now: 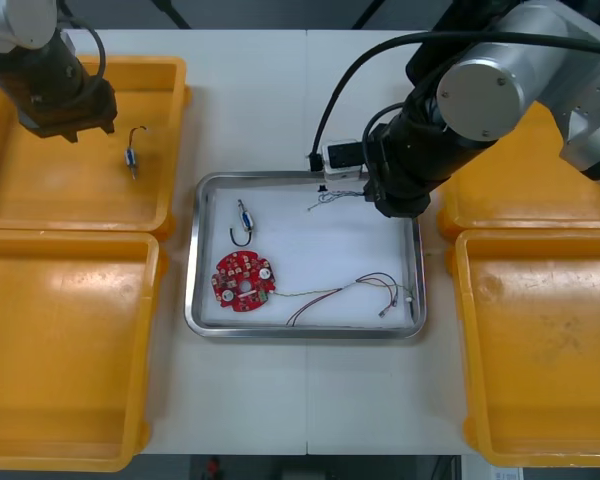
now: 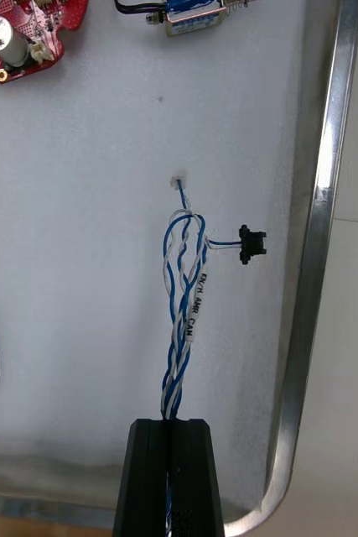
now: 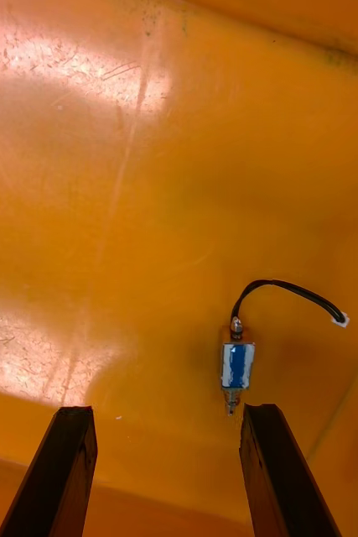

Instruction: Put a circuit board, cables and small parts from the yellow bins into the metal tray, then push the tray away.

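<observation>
My right gripper [image 2: 170,426] is shut on a twisted blue and white cable [image 2: 184,302], whose free end with its black connector [image 2: 251,243] lies on the white floor of the metal tray [image 2: 323,235]. In the front view that gripper [image 1: 384,198] hangs over the tray's [image 1: 202,250] far right corner, the cable [image 1: 336,196] trailing to its left. A red circuit board [image 1: 243,282], a small metal part [image 1: 244,220] and a red and yellow cable [image 1: 352,291] lie in the tray. My left gripper [image 1: 68,122] is open above the far left yellow bin [image 1: 40,190], where another small metal part [image 3: 237,365] lies just beyond the fingers [image 3: 281,470].
Two yellow bins stand at each side of the tray; the near left bin [image 1: 60,350] and near right bin [image 1: 540,350] hold nothing visible. The right arm's black hose [image 1: 330,110] arches over the table behind the tray.
</observation>
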Available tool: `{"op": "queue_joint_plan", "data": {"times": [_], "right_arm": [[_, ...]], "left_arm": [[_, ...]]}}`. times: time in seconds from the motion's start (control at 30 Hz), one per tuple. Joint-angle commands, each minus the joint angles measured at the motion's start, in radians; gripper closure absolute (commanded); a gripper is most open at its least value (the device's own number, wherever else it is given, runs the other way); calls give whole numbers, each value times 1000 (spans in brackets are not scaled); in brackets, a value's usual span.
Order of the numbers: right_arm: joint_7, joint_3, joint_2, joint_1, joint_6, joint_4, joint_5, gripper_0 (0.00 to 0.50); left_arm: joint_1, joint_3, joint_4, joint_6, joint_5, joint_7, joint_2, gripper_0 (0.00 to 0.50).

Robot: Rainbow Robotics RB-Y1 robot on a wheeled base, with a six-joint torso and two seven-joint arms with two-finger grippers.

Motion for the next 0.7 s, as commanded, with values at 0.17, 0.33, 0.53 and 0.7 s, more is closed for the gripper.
{"op": "queue_joint_plan", "data": {"times": [0.17,0.33,0.53,0.7], "right_arm": [[44,98,91,-57,-72,109,-6,500],[37,140,100,-56,-115,129,-7,500],[35,149,103,-56,-120,132,-10,462],[31,148,100,-56,-103,132,-14,94]], "left_arm": [[-6,-48,8,-97,21,-3,-33,0],[24,-50,8,-146,59,8,-47,0],[34,-97,8,-195,35,14,-53,0],[48,-111,12,-226,32,23,-58,0]]}}
